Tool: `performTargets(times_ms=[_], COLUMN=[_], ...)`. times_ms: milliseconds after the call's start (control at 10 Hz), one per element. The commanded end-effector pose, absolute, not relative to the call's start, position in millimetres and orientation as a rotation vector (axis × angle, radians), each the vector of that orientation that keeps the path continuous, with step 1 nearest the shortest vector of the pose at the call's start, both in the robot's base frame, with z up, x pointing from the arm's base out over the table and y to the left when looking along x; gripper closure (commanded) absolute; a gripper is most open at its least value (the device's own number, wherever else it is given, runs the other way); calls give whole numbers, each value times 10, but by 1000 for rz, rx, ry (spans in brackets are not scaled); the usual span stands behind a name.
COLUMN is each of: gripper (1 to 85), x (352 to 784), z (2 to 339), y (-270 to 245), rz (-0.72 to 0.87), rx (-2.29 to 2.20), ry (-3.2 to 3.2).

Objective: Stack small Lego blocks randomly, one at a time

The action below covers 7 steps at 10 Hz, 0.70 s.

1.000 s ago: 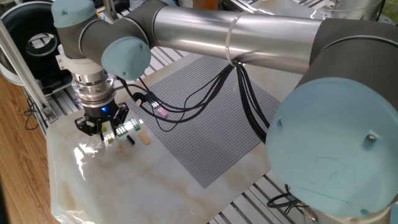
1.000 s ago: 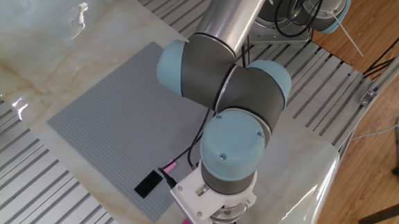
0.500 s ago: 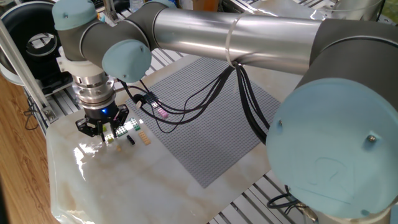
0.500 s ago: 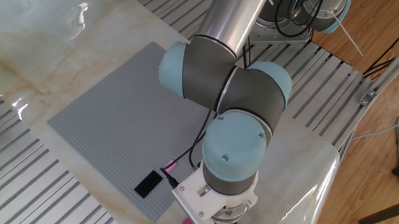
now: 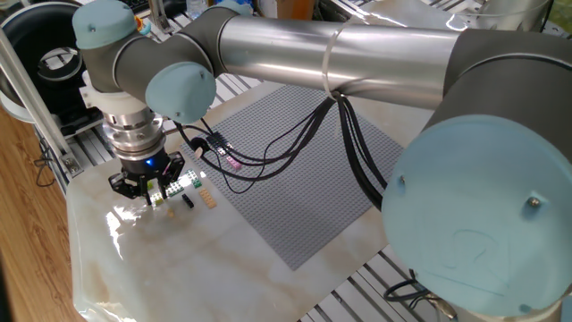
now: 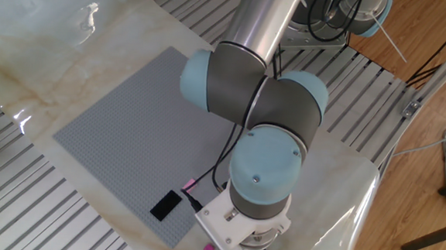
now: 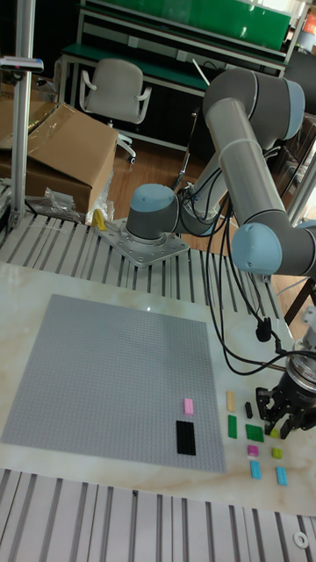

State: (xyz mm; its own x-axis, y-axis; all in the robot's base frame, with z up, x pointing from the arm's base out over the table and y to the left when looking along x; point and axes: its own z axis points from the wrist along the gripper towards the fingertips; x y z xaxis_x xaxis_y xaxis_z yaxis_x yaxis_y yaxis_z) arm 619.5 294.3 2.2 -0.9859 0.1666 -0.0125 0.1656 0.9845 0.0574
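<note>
Grey baseplate (image 7: pixel 105 369), gripper (image 5: pixel 152 191) low over small Lego blocks (image 7: pixel 254 432), grip unclear, no legible writing

Scattered small Lego blocks (image 7: pixel 254 432) (flat, unstacked)

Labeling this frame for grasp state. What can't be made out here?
- Gripper in one fixed view: fingers and glare mask the bricks under it; open, shut or holding one, cannot tell.
- Gripper in the other fixed view: the wrist covers it and the bottom edge cuts it off.
- Loose bricks in the tall view: too small to read studs; the gripper hides any brick beneath it.
</note>
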Motion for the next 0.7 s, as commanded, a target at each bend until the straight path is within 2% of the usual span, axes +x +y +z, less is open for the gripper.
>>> performTargets(times_ms=[0, 100, 500, 600], gripper=[803, 843, 843, 843], x=[6207, 6196, 6092, 6064], z=[16, 22, 355, 353], y=[2860, 2875, 3004, 2992], rz=[50, 67, 111, 103], rx=[218, 209, 141, 110], ry=[3101, 3099, 3099, 3111])
